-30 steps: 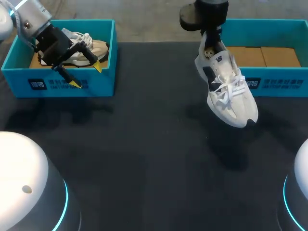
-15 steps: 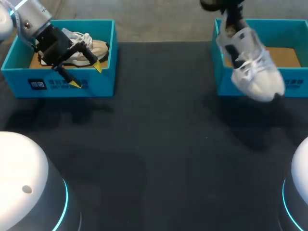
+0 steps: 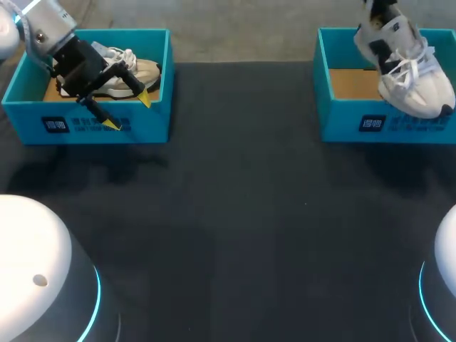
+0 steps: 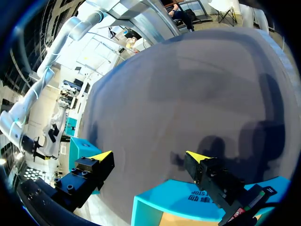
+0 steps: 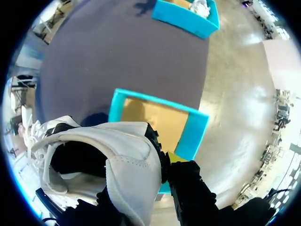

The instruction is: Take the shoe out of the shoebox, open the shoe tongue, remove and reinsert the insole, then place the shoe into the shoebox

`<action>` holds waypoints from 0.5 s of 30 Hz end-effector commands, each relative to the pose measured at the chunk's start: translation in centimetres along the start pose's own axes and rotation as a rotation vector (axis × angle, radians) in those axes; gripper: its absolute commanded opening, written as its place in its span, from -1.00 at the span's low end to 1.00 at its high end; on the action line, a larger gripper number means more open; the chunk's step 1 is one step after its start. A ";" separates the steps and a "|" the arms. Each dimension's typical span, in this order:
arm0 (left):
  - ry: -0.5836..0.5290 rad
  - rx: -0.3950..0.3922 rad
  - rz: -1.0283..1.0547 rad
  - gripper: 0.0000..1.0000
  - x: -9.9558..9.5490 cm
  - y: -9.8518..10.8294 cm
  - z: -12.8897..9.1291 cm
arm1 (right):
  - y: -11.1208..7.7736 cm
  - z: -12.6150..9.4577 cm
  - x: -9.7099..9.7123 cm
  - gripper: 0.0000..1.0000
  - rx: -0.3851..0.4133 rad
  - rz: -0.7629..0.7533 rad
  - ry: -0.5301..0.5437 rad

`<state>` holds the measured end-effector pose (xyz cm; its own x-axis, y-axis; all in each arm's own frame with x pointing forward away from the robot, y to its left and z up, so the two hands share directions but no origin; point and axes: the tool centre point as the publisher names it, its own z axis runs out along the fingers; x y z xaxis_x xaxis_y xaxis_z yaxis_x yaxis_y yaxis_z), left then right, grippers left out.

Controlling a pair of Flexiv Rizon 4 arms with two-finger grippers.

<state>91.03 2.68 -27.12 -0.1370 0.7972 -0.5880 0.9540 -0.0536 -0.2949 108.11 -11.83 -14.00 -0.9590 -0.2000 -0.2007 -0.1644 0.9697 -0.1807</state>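
The bench (image 3: 235, 214) has a dark, matt top, perhaps covered with cloth or felt. The right shoebox (image 3: 342, 125) and the left shoebox (image 3: 153, 117) are matt teal cardboard with raw brown cardboard floors. The shoe (image 3: 410, 78) is white and smooth like leather, finely perforated at the heel, with woven cloth laces. The left pincer (image 3: 128, 112) has matt black fingers with smooth yellow tips.

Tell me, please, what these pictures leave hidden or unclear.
Right tool: cut off by the top edge in the head view; in the right wrist view the white shoe hides one finger behind its heel.
Insole: the white shoe's opening is too dark in the right wrist view to tell.
Beige shoe in the left box: the left tool covers much of it in the head view.
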 end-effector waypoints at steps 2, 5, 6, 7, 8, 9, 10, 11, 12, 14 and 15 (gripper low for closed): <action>0.003 -0.002 0.000 1.00 0.0 -0.1 0.0 | -2.5 1.0 -1.8 -1.00 -0.025 0.026 0.037; 0.003 -0.002 0.000 1.00 0.0 -0.1 0.0 | -3.7 1.2 -2.2 -1.00 -0.012 0.035 0.042; 0.003 -0.002 0.000 1.00 0.0 -0.1 0.0 | -4.2 1.3 -2.4 -1.00 -0.010 0.035 0.043; 0.003 -0.002 0.000 1.00 0.0 -0.1 0.0 | -4.5 1.4 -2.5 -1.00 -0.008 0.037 0.045; 0.003 -0.002 0.000 1.00 0.0 -0.1 0.0 | -5.2 1.8 -2.7 -1.00 -0.002 0.048 0.054; 0.003 -0.002 0.000 1.00 0.0 -0.1 0.0 | -5.7 2.1 -2.8 -1.00 -0.002 0.054 0.057; 0.003 -0.002 0.000 1.00 0.0 -0.1 0.0 | -6.2 2.5 -3.0 -1.00 -0.004 0.069 0.064; 0.003 -0.002 0.000 1.00 0.0 -0.1 0.0 | -6.7 2.8 -3.0 -1.00 0.005 0.085 0.067; 0.003 -0.002 0.000 1.00 0.0 -0.1 0.0 | -6.7 2.8 -3.0 -1.00 0.005 0.085 0.067; 0.003 -0.002 0.000 1.00 0.0 -0.1 0.0 | -6.7 2.8 -3.0 -1.00 0.005 0.085 0.067; 0.003 -0.002 0.000 1.00 0.0 -0.1 0.0 | -6.7 2.8 -3.0 -1.00 0.005 0.085 0.067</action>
<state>91.03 2.66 -27.12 -0.1367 0.7973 -0.5880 0.9540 -0.0539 -0.2949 112.24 -18.16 -15.03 -0.9790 -0.1097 -0.1718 -0.0804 0.9823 -0.1691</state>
